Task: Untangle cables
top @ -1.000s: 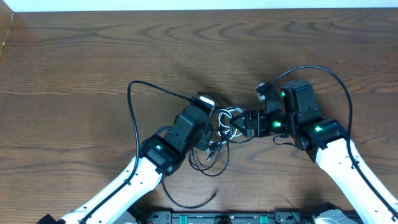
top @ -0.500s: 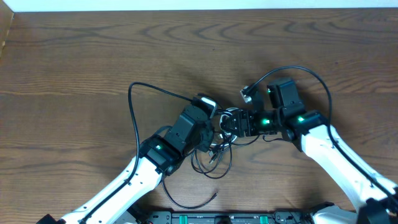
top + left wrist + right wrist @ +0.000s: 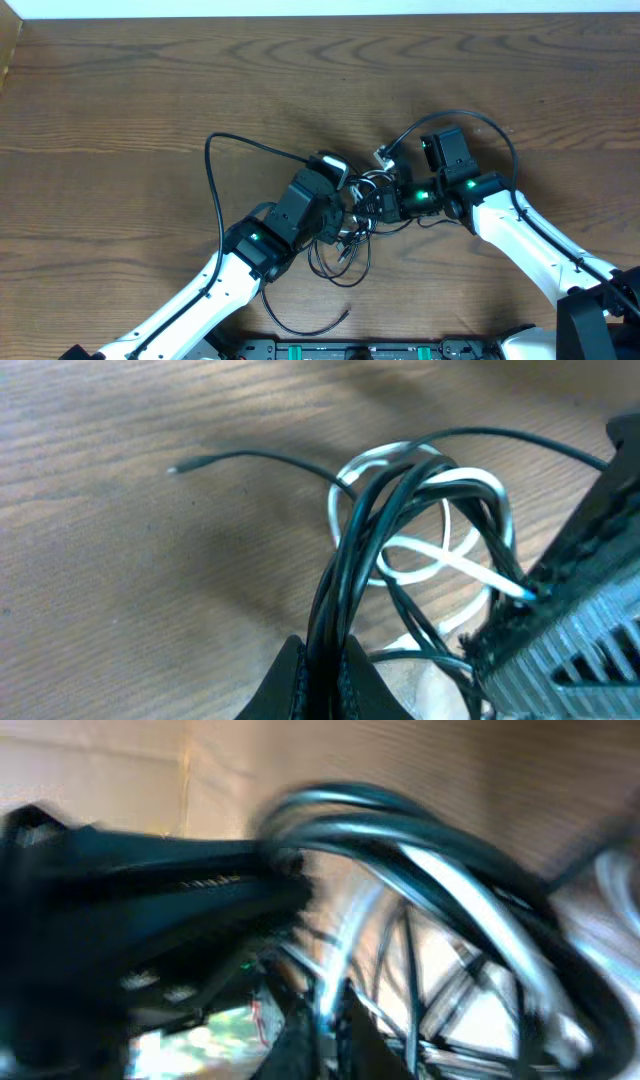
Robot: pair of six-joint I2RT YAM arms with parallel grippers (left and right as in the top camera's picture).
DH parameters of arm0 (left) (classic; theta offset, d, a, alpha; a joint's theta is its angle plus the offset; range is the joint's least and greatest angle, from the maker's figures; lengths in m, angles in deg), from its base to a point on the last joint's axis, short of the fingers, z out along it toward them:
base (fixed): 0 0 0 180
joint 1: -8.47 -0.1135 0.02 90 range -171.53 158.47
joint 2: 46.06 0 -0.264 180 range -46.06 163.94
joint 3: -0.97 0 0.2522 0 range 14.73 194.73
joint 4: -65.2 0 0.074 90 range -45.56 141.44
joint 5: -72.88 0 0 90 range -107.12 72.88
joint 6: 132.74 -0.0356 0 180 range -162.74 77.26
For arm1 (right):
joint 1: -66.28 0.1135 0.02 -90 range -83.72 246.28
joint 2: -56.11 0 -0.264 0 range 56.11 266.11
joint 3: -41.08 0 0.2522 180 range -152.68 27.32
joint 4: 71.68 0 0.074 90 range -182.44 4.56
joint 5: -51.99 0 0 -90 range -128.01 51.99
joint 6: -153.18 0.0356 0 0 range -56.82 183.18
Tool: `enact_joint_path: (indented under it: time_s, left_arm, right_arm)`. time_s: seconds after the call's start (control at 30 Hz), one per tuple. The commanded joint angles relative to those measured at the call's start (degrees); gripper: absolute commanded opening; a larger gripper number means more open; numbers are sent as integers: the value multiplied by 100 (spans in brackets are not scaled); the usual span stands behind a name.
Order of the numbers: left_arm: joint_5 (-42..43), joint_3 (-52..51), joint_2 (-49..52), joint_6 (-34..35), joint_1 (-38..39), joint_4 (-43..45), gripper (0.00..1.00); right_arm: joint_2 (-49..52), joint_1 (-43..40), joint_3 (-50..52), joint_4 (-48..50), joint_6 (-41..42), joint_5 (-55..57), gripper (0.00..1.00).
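Observation:
The cables point(image 3: 360, 192), black cords and a white one, lie knotted together at the middle of the table. From the lower left, my left gripper point(image 3: 343, 213) reaches the tangle. In the left wrist view my left gripper point(image 3: 325, 680) is shut on a bundle of black cords point(image 3: 350, 560), with the white cable point(image 3: 425, 550) looping just beyond. My right gripper point(image 3: 370, 202) comes in from the right, deep in the same knot. The right wrist view is blurred. There my right gripper point(image 3: 325, 1032) is shut, with a white strand point(image 3: 338, 965) running down between its fingers.
One black cord trails toward the front, its plug end point(image 3: 345, 313) lying loose near the base rail point(image 3: 360, 350). A thicker black cable arches off each arm, left point(image 3: 213, 170) and right point(image 3: 500, 135). Bare wooden tabletop point(image 3: 120, 90) lies all around.
My right arm has moved left into the tangle and its gripper has gone from open to shut. The left arm has held still with its grip on the black cords.

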Motion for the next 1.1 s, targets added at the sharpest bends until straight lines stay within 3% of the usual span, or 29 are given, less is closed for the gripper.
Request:
enact_joint_path:
  time_s: [0.0, 0.27, 0.4, 0.57, 0.8, 0.9, 0.97, 1.07]
  left_arm:
    - [92, 9, -116, 120, -20, 2, 8]
    - [92, 9, -116, 186, -20, 0, 7]
    - [94, 9, -116, 205, -20, 0, 8]
    - [96, 9, -116, 203, -20, 0, 7]
    - [96, 9, -116, 203, -20, 0, 7]
    - [96, 9, -116, 203, -20, 0, 8]
    - [96, 9, -116, 203, -20, 2, 7]
    - [101, 11, -116, 205, -20, 7, 7]
  right_arm:
    - [17, -83, -42, 448, -411, -1279, 1]
    - [7, -879, -42, 1615, -461, -2872, 1]
    - [-103, -1532, -46, 2273, 308, -2999, 1]
    - [-442, -2245, -46, 4079, 1991, -2992, 1]
    - [-1010, -3132, -63, 8607, 5652, -2990, 1]
    - [-1158, -3574, -136, 10098, 7040, -3010, 1]
    - [-1235, -3821, -140, 10498, 7466, -3082, 2]
    - [-1248, -3936, -133, 10306, 7488, -3375, 1]
